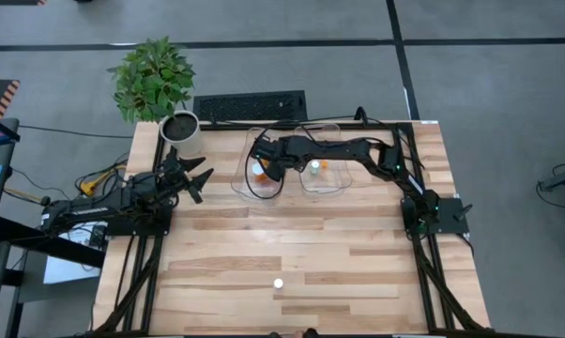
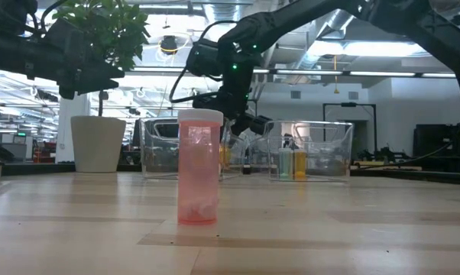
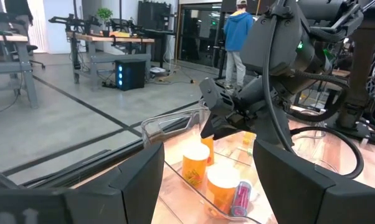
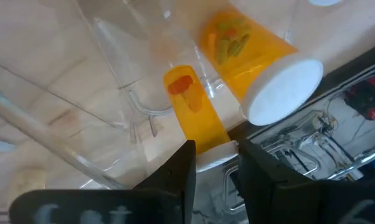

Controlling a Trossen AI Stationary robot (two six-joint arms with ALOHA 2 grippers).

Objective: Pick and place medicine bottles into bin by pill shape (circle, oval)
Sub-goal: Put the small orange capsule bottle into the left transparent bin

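Lighting is bright and even from overhead ceiling fixtures. Low view: backlit arms appear silhouetted. Right wrist view: close bottle [image 4: 197, 118] possibly slightly blurred; clear bin walls [image 4: 113, 74] show glare.

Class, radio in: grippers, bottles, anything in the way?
Right gripper over left bin, shut on orange bottle. Left gripper open, beside pot. One bottle left on table, path clear.

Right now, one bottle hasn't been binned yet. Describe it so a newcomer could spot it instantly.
Start at the wooden table and look away from the two clear bins at the far edge, toward the near edge. There a lone bottle stands upright in the open. It has a pinkish-orange body with a white cap, and it is the only bottle outside the bins.
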